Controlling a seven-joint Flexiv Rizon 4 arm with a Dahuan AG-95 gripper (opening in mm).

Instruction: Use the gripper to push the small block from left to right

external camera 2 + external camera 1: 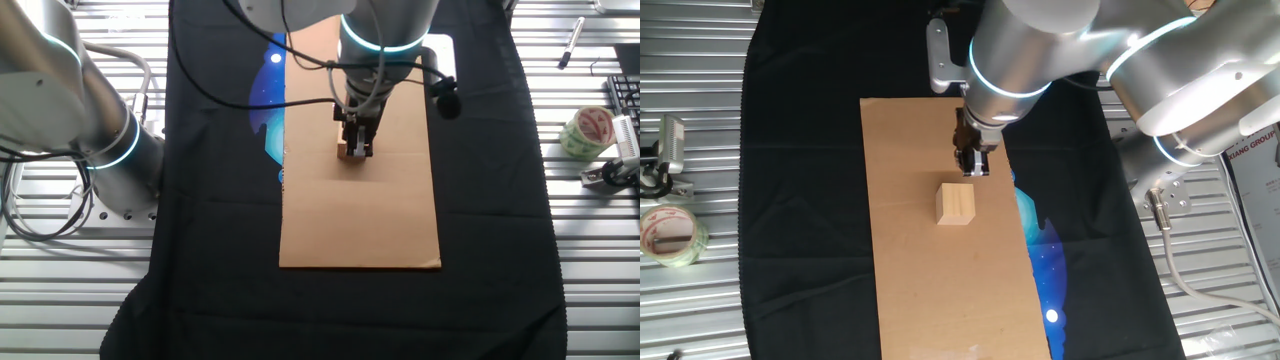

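The small block point(956, 203) is a light tan wooden cube. It sits near the middle of the long brown cardboard sheet point(920, 300). My gripper point(973, 166) hangs from the silver arm with the glowing ring. Its tip is just behind the block and slightly to its right, well above the block's top; it does not touch. The fingers look pressed together and hold nothing. In the other fixed view the gripper point(358, 149) stands in front of the block point(343, 152), so only the block's left edge shows.
The cardboard point(360, 220) lies on a black cloth point(800, 200) with a blue print point(1045, 250). A tape roll point(670, 232) and a metal clamp point(670, 145) lie off the cloth. In the other fixed view I see the tape roll point(588, 130) and a pen point(566, 45).
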